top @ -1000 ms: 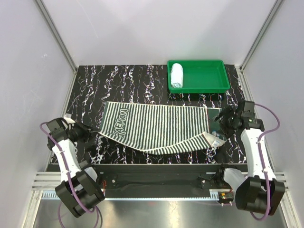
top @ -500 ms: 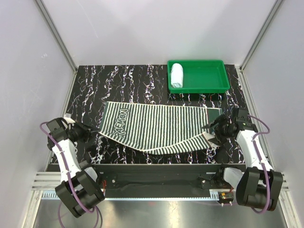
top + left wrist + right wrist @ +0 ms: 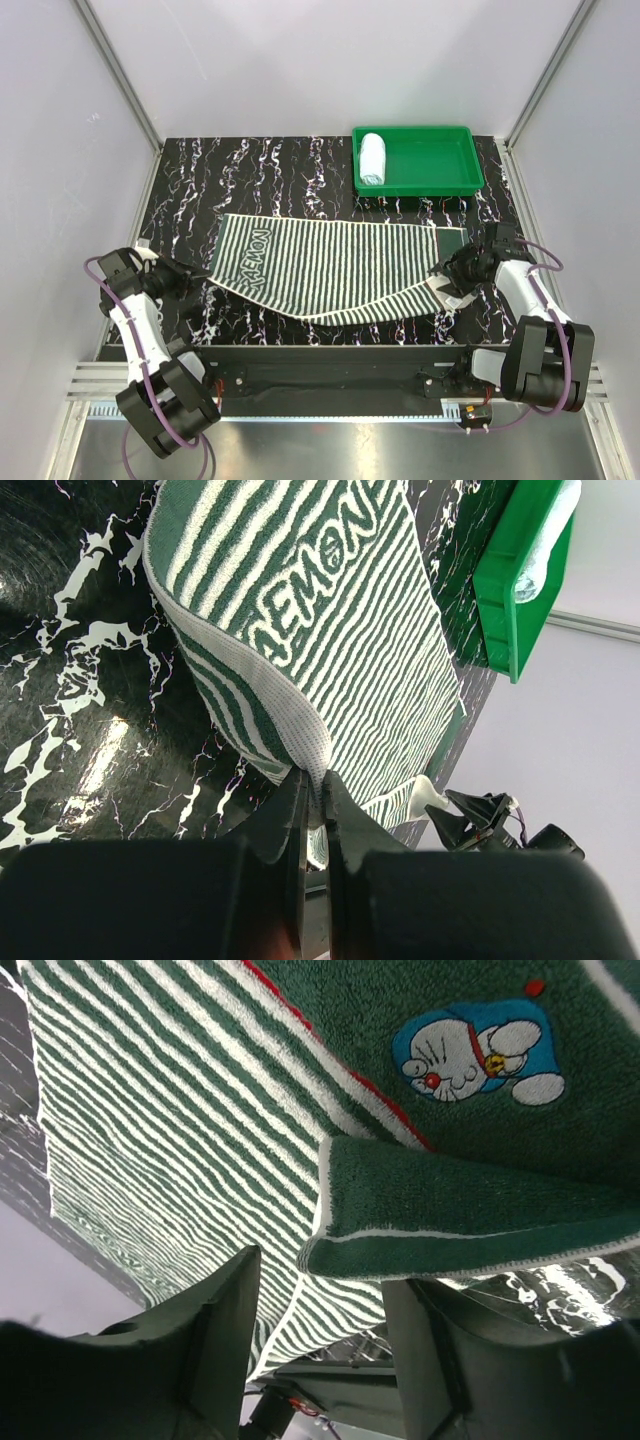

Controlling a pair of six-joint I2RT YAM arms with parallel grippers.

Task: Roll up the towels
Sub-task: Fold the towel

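A dark green and white striped towel (image 3: 330,265) lies spread across the marbled black table, its near right corner folded over. My left gripper (image 3: 195,281) is shut on the towel's near left corner, and the left wrist view shows the cloth pinched between the fingers (image 3: 318,790). My right gripper (image 3: 456,276) is open at the folded right corner (image 3: 440,1220). Its fingers (image 3: 225,1310) straddle the solid green hem without touching it. A white towel (image 3: 372,158) lies rolled in the green tray (image 3: 450,165).
The tray stands at the back right, close to the right wall. A cartoon cat patch (image 3: 475,1045) marks the striped towel's green end. White walls and aluminium posts enclose the table, and a black rail (image 3: 330,355) runs along the near edge.
My right gripper has moved left and down onto the striped towel's folded right corner, and its jaws have narrowed. The left gripper and the towel's left corner have not moved.
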